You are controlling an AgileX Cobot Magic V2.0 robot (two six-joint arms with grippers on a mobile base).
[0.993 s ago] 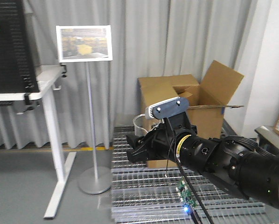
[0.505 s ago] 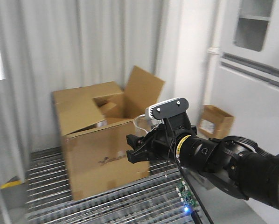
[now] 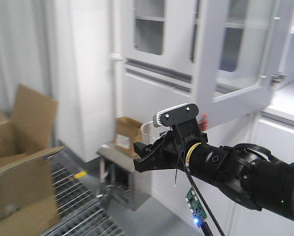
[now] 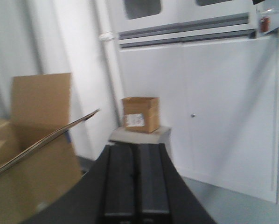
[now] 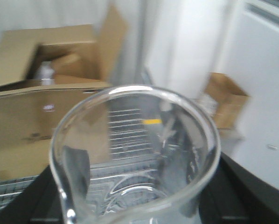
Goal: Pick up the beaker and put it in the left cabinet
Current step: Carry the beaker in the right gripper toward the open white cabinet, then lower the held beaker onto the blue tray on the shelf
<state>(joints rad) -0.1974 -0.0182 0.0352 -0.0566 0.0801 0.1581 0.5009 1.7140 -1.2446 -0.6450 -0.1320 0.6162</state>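
White cabinets point(image 3: 225, 54) behind, beaker point(image 5: 135, 158) gripped upright in right claw point(image 3: 143, 155)

**Glass, card, metal**

The beaker point(image 5: 139, 140) is clear, glossy glass (faint marks on its wall). The cardboard box point(image 5: 23, 126) is matt brown and lightly creased. The floor grating point(image 3: 83, 216) looks like bare metal. The left gripper point(image 4: 135, 149) is smooth, matt black.

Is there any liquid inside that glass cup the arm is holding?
No, the beaker looks empty: its clear walls and bottom show no liquid or waterline.
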